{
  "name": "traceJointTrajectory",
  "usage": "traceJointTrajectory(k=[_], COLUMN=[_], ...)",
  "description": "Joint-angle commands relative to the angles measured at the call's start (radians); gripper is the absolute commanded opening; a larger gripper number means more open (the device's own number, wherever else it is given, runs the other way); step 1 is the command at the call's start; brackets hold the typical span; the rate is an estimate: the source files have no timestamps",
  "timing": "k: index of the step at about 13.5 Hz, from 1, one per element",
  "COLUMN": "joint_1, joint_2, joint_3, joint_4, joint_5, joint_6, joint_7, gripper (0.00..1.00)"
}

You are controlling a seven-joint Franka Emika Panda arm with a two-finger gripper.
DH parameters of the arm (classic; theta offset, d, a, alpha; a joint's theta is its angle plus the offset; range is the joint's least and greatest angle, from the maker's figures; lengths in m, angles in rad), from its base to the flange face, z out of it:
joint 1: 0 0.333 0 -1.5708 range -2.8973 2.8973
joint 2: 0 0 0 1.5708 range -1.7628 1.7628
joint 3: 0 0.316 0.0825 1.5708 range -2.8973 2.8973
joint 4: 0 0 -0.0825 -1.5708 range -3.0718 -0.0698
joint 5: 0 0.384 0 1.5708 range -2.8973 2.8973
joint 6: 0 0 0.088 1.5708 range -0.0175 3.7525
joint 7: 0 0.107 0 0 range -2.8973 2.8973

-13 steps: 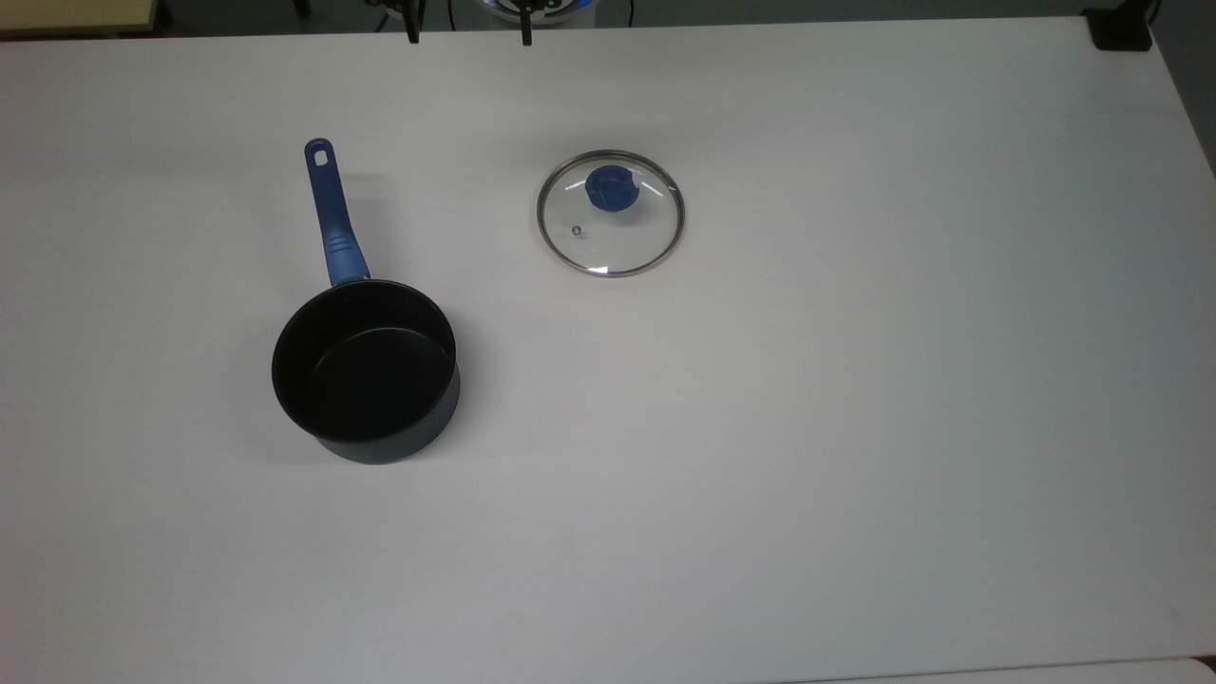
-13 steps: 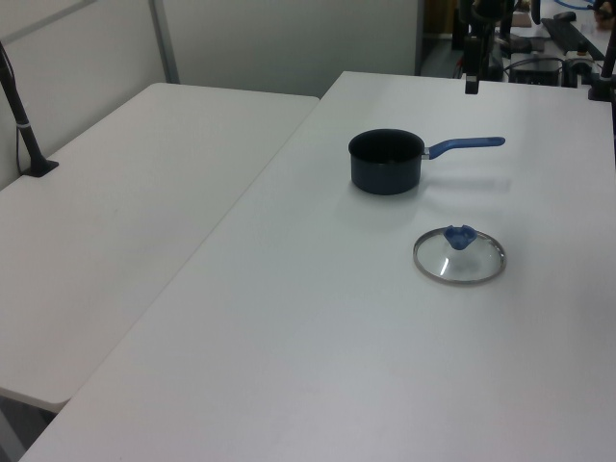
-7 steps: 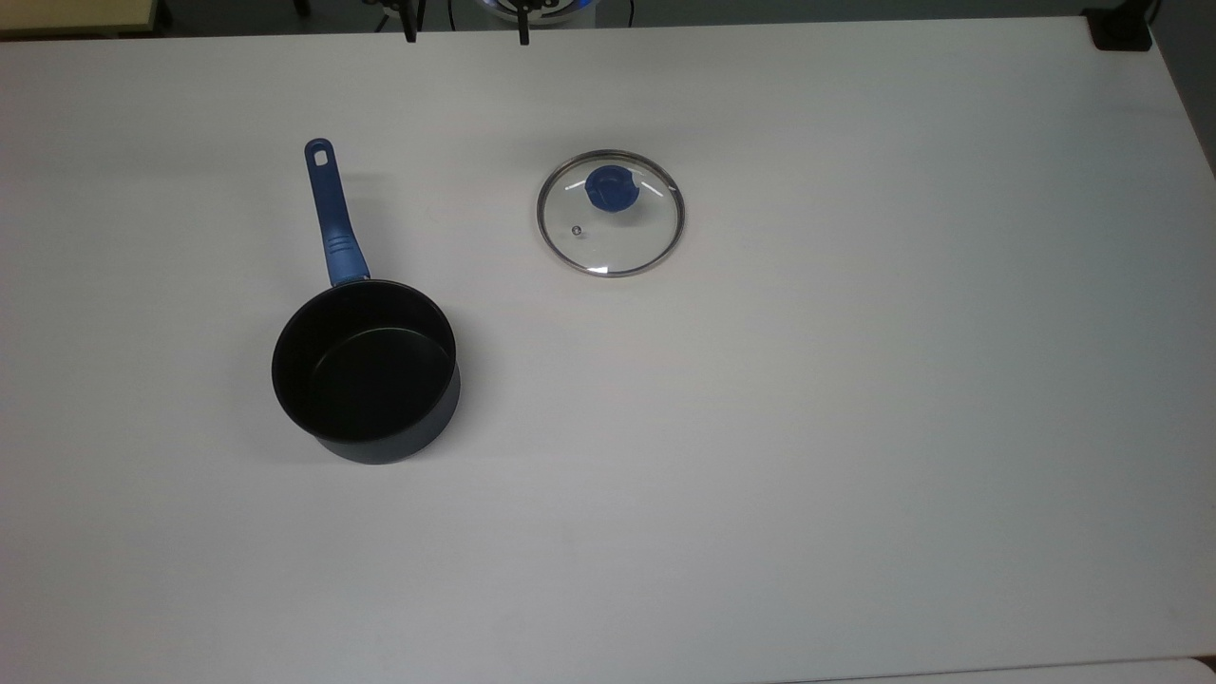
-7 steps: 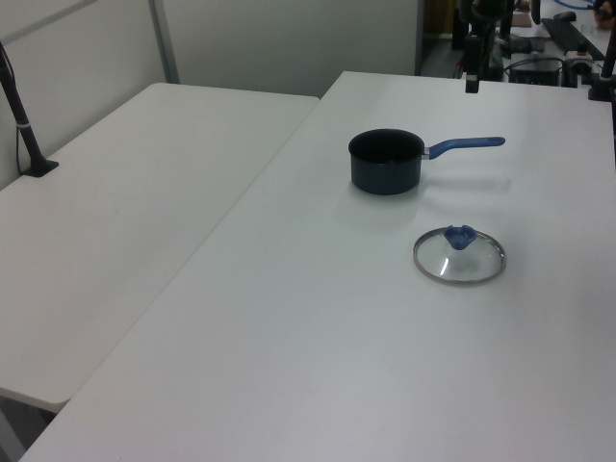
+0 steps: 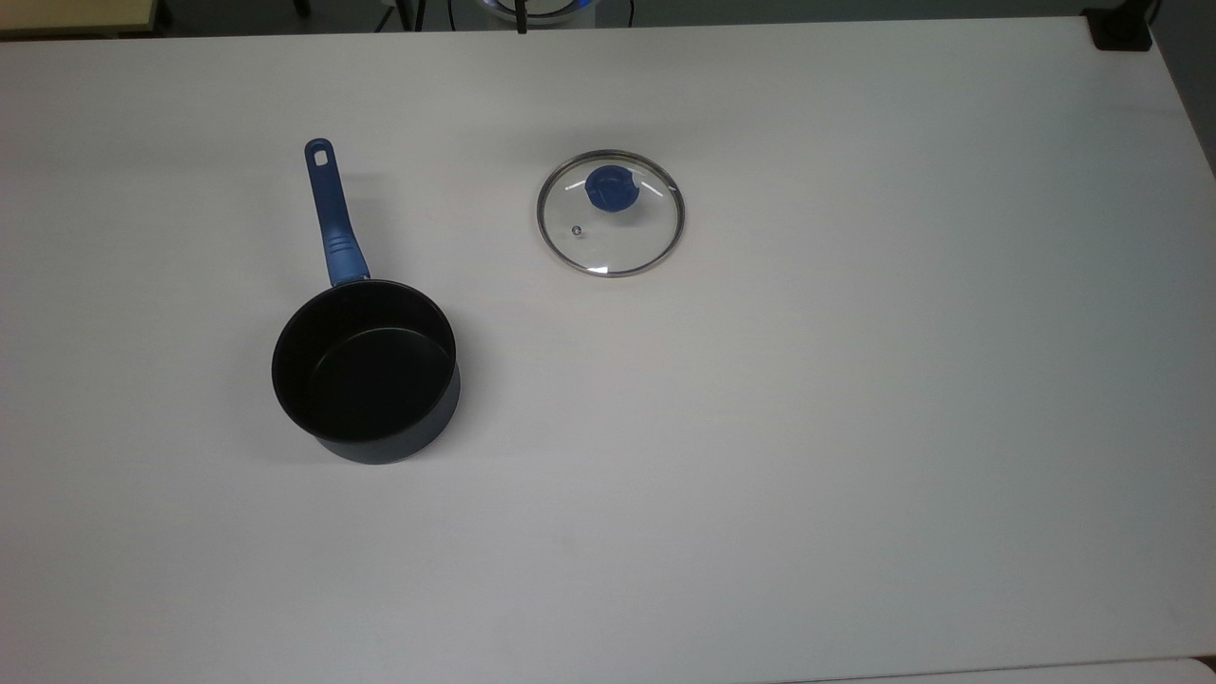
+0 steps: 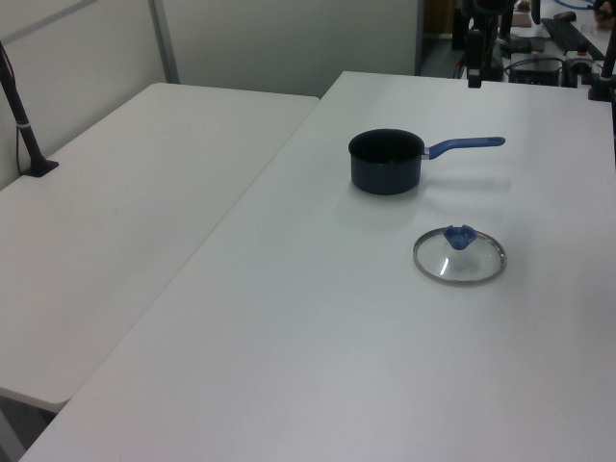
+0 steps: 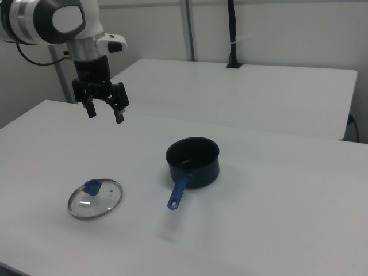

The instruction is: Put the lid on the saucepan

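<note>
Gripper: the gripper (image 7: 104, 114) is seen in the right view hanging above the counter (image 7: 276, 230), its fingers (image 7: 121, 118) spread wide with nothing between them — it is held well above the surface, up and toward the right view's left of the saucepan.
Fingers in other views: one dark finger tip is caught at the upper edge of the left view, beyond the counter's far end (image 6: 474, 72); in the top view a thin dark tip is cut off at the top edge (image 5: 521, 21).
Lid: the lid (image 5: 610, 213) is laid flat on the counter, knob up, its blue knob (image 5: 609, 187) and small steam vent (image 5: 577, 230) visible through the clear glass; in the right view it is placed at the lower left (image 7: 95, 199), below the gripper and apart from it.
Saucepan: the saucepan (image 5: 366, 369) is set upright and uncovered, black inside, well apart from the lid — to the top view's left and lower. In the left view it is found farther back than the lid (image 6: 385, 161); in the right view it is near the middle (image 7: 193, 161).
Handle: the long blue handle (image 5: 330, 214) is pointed toward the top view's upper edge, its hole at the far end; in the right view it is angled down toward the lower left (image 7: 179, 192).
Lid (image 6: 459, 255) in left view: it is seen nearer the camera than the saucepan.
Counter: a plain white surface (image 5: 855, 427); a second white table (image 6: 125, 212) is butted against it on the left view's left.
</note>
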Motion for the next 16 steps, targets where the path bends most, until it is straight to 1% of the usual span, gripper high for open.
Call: traceJointTrajectory(k=[1,5,10,11,12,13,14,16], joint_1=[0.011,0.007,0.018,0.036,0.059,0.081,0.107,0.127], joint_2=[0.011,0.014,-0.001,-0.006,-0.021,-0.035,-0.035,-0.037], joint_3=[-0.004,-0.008,-0.007,-0.007,-0.007,-0.007,-0.007,-0.002], joint_4=[0.024,0.041,-0.027,-0.05,-0.091,-0.148,-0.18,-0.229], joint_5=[-0.008,-0.029,-0.029,-0.029,-0.029,-0.031,-0.037,-0.039], joint_6=[-0.03,-0.036,-0.035,-0.03,-0.025,-0.015,0.008,0.057], joint_7=[0.006,0.001,-0.032,-0.049,-0.077,-0.083,-0.083,-0.083], gripper=[1.0,1.0,1.0,1.0,1.0,1.0,1.0,0.99])
